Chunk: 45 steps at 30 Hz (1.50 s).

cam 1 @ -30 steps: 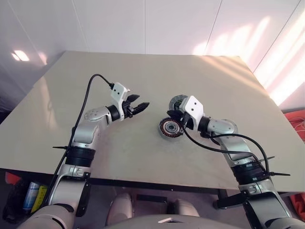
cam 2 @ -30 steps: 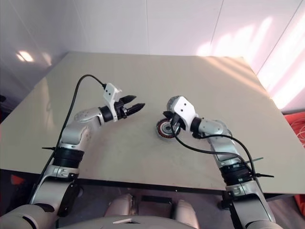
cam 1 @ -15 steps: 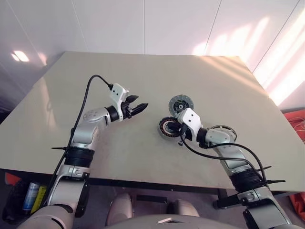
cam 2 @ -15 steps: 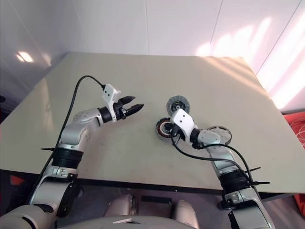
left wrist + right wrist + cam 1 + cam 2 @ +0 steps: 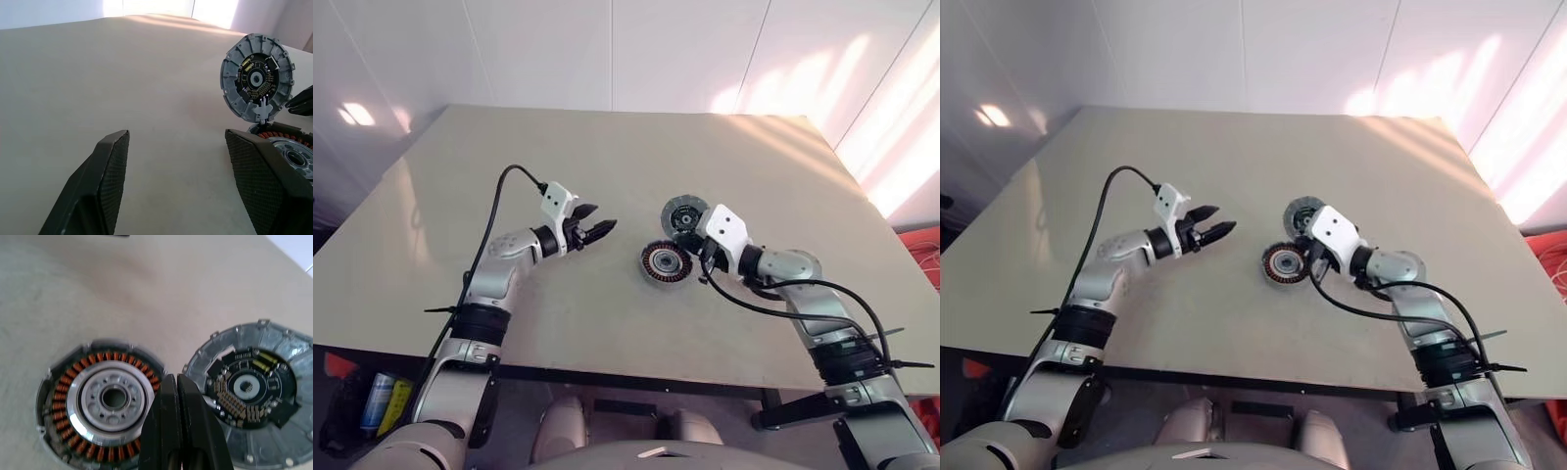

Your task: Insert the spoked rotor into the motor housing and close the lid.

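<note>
Table [image 5: 607,157] in the left eye view carries the motor housing [image 5: 666,262] near its middle, open side up, and the lid [image 5: 685,215] lies just beside it at about 1 o'clock, inner face up. The right gripper [image 5: 704,262] sits at 3 o'clock of the housing, very near its rim, with its fingers pressed together and nothing between them. The left gripper [image 5: 597,232] hovers at about 10 o'clock of the housing, well apart from it, jaws spread and empty. In the left wrist view the two fingers frame bare table; the lid is at 2 o'clock, and the copper windings show partly behind one finger. In the right wrist view the closed fingertips point into the narrow gap between housing and lid, the housing at 9 o'clock and the lid at 3 o'clock. I judge that the spoked rotor is not yet inserted, because the housing's centre looks uncovered. The risk from here is that the closed right gripper, being so near both parts, pushes one of them and shifts it. The lid may also be taken before the rotor.
</note>
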Each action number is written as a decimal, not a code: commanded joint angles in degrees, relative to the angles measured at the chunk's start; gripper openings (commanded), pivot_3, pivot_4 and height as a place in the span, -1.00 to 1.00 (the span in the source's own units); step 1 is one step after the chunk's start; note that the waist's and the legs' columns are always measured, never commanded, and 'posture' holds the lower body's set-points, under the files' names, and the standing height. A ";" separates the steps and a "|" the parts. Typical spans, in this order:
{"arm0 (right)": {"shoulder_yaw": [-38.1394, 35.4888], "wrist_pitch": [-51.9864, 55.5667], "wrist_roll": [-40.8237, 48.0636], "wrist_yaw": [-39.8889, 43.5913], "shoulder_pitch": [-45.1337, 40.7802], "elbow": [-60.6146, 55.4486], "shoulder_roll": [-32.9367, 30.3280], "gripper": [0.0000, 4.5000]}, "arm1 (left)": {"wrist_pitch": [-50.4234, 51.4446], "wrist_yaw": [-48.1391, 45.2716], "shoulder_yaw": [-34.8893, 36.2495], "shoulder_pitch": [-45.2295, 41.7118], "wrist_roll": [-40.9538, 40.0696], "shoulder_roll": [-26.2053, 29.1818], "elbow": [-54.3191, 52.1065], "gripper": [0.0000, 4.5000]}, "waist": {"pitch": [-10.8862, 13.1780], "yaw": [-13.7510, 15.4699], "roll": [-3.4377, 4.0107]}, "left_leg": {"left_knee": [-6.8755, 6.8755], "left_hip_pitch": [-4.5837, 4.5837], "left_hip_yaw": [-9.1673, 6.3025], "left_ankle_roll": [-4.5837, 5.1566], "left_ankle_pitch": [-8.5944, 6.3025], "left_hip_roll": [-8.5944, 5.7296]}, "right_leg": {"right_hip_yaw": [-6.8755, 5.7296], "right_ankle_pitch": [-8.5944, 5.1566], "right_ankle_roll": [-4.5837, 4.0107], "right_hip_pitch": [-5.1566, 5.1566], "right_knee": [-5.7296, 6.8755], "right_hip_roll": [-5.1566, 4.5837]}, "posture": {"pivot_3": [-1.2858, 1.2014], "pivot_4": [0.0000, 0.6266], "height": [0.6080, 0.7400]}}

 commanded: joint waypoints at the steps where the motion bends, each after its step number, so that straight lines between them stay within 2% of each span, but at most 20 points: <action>1: -1.35 -0.32 -0.16 -0.58 -0.19 -3.29 -1.13 -0.99 | -2.52 -0.49 0.43 -1.14 -0.01 -0.17 0.80 0.48 | 0.00 0.02 0.00 | 0.00 0.00 0.00 0.00 0.00 0.01 | 0.00 0.00 0.00 0.00 0.00 0.00 | 0.03 -1.00 1.00; 7: -0.84 1.32 -0.91 -1.70 0.30 -3.34 -1.29 -0.99 | -4.12 -1.04 0.33 -1.58 0.13 -0.52 2.73 0.48 | 0.00 0.00 0.00 | 0.00 0.01 0.00 0.00 0.00 0.01 | 0.00 0.00 0.00 -0.02 0.01 0.00 | 0.03 -1.00 1.00; 15: -5.47 4.02 -2.19 -1.42 0.59 -0.69 -8.98 -0.99 | -3.87 -1.29 0.21 -1.54 0.14 -0.33 2.27 0.48 | 0.00 0.12 0.00 | 0.01 0.01 0.00 0.00 0.00 -0.01 | 0.00 0.00 0.00 0.01 0.00 -0.01 | 0.03 -1.00 1.00; 16: -5.94 3.86 -2.20 -1.26 0.63 -0.47 -10.06 -0.82 | -3.89 -1.29 0.19 -1.59 0.16 -0.36 2.32 0.48 | 0.00 0.12 0.00 | 0.01 0.00 0.00 0.00 0.00 -0.01 | 0.00 0.00 0.00 0.01 0.01 -0.01 | 0.03 -1.00 1.00; 17: -6.56 3.70 -2.01 -1.02 0.56 -0.27 -11.08 -0.73 | -4.05 -1.31 0.17 -1.71 0.22 -0.45 2.64 0.48 | 0.00 0.11 0.00 | 0.02 0.01 0.00 0.01 0.00 -0.01 | 0.00 0.00 0.00 0.02 0.00 -0.01 | 0.03 -1.00 1.00; 25: -9.17 1.87 -5.67 -5.80 -1.76 3.21 -14.49 0.51 | -5.69 -1.76 -0.11 -2.13 0.68 -1.26 4.97 0.48 | 0.00 0.01 0.01 | 0.02 0.05 0.01 0.01 0.01 0.00 | 0.00 0.00 0.00 0.03 0.03 0.00 | 0.03 -1.00 1.00; 31: -9.89 2.09 -5.40 -5.15 -0.20 3.25 -16.57 0.51 | -6.54 -2.56 0.06 -2.49 0.63 -1.12 6.37 0.48 | 0.00 0.10 0.00 | 0.02 0.02 0.01 0.04 -0.01 -0.01 | 0.00 0.00 0.00 0.03 0.00 -0.01 | 0.03 -1.00 1.00; 39: -10.04 4.13 -4.25 -4.63 0.68 1.63 -15.96 0.51 | -5.23 -2.34 -0.14 -3.04 0.54 -1.23 5.16 0.48 | 0.00 0.10 0.00 | 0.04 0.06 0.01 0.04 -0.01 0.00 | 0.00 0.00 0.00 0.07 0.02 -0.01 | 0.03 -1.00 1.00; 45: -12.28 7.47 -6.28 -6.01 3.60 6.37 -20.43 0.51 | -3.52 -1.89 -0.28 -2.66 0.42 -1.17 2.91 0.48 | 0.00 0.34 0.01 | 0.05 0.05 0.01 0.05 -0.01 -0.01 | -0.01 0.00 -0.01 0.09 0.00 -0.02 | 0.03 -1.00 1.00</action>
